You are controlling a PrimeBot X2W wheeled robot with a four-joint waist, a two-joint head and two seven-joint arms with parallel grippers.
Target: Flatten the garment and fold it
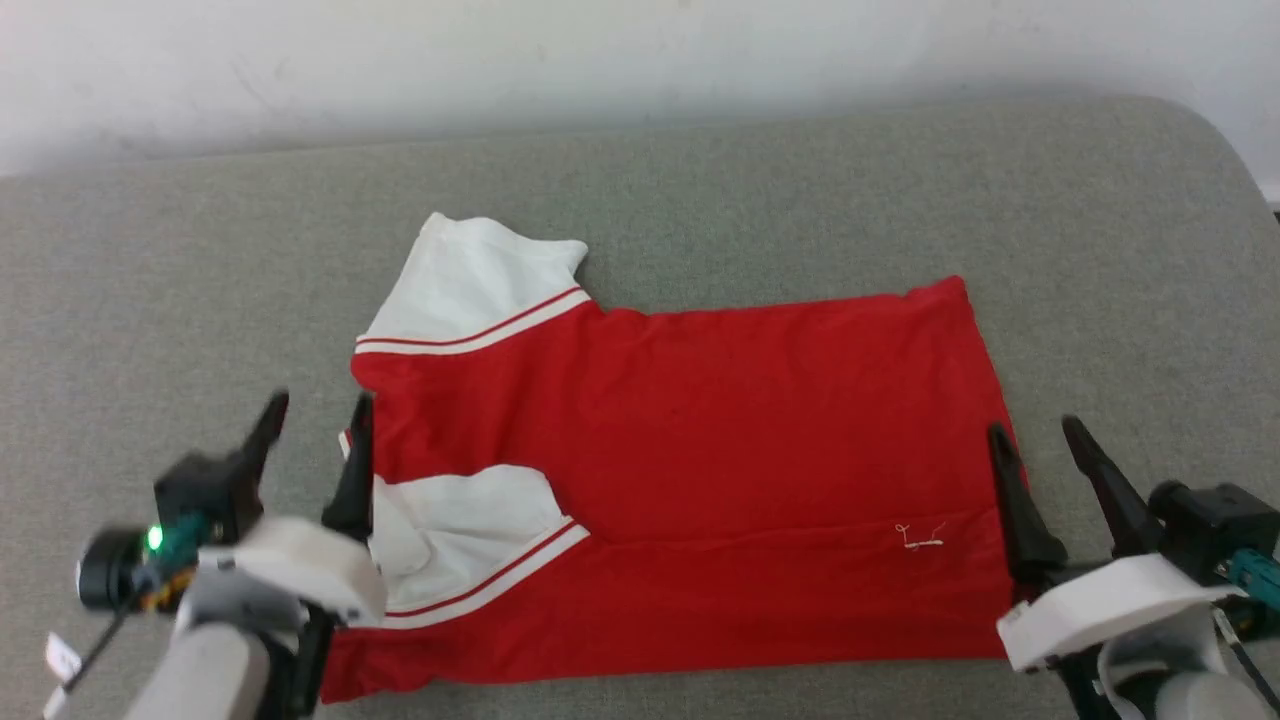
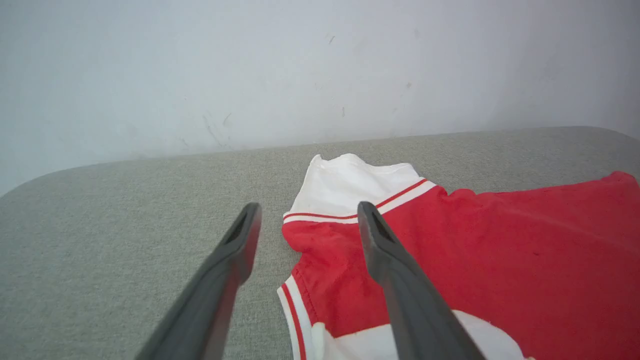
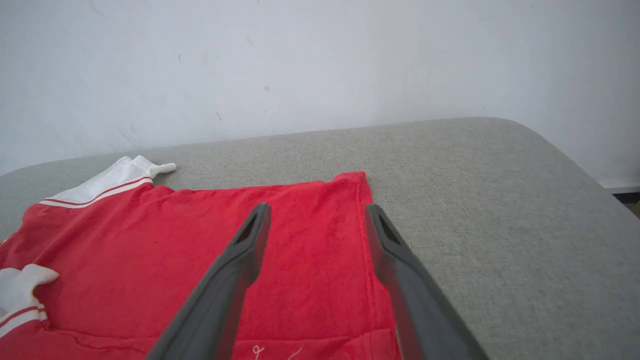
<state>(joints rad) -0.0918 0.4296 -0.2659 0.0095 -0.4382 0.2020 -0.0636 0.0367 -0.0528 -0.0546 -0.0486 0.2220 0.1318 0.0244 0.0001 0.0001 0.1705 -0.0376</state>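
Note:
The red garment (image 1: pixel 700 440) lies on the grey cushion, its near long edge folded over the body with one white sleeve (image 1: pixel 470 540) on top. The other white sleeve (image 1: pixel 470 280) sticks out at the back left. Its print is hidden. My left gripper (image 1: pixel 315 415) hovers open at the garment's collar end, one finger above the red cloth (image 2: pixel 450 250), the other above bare cushion. My right gripper (image 1: pixel 1040 440) hovers open over the hem end (image 3: pixel 320 235), holding nothing.
The grey upholstered surface (image 1: pixel 200 260) runs to a pale wall (image 1: pixel 600 50) at the back and rounds off at the right corner (image 3: pixel 575 165). Bare cushion lies on all sides of the garment. A loose white thread (image 1: pixel 920 540) rests near the hem.

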